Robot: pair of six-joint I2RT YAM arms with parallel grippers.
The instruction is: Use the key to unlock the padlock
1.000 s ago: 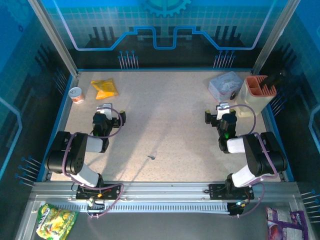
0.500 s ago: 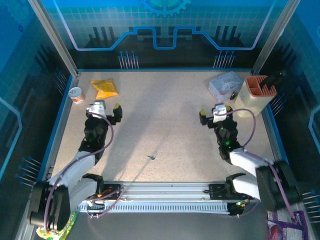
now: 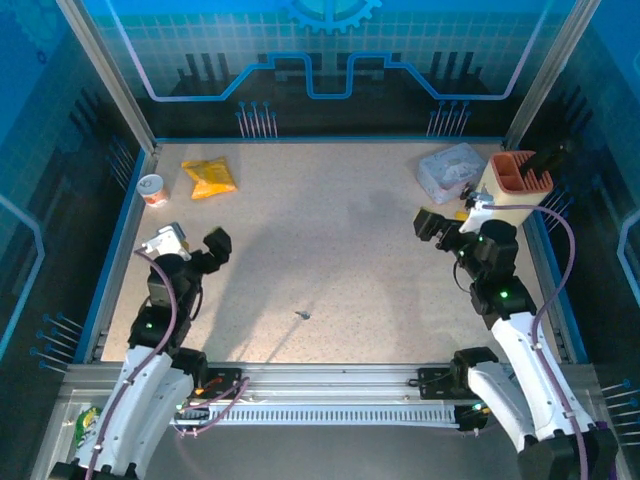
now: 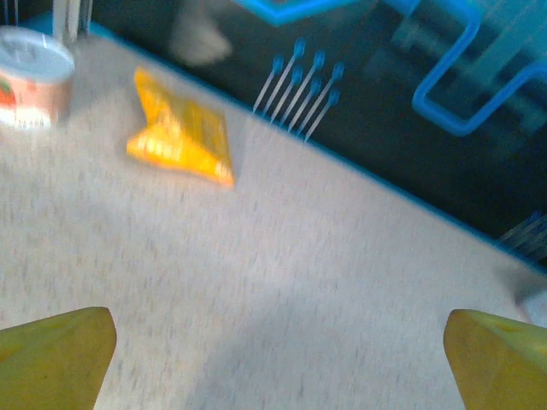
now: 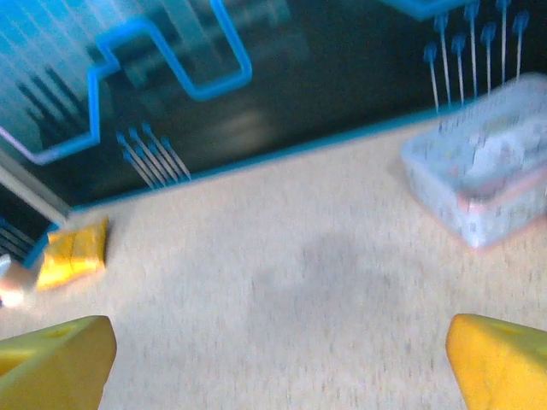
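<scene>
Speckled bench (image 3: 330, 230) holds what looks like the key (image 3: 303, 314), lower centre. Both the left tool (image 3: 190, 247) and right tool (image 3: 452, 218) gape, released. A clumsy pinch could flick it away.

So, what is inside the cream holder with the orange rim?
A dark object sticks out of the holder at its far right corner. Its lower part and the compartment bottoms are hidden by the walls.
</scene>
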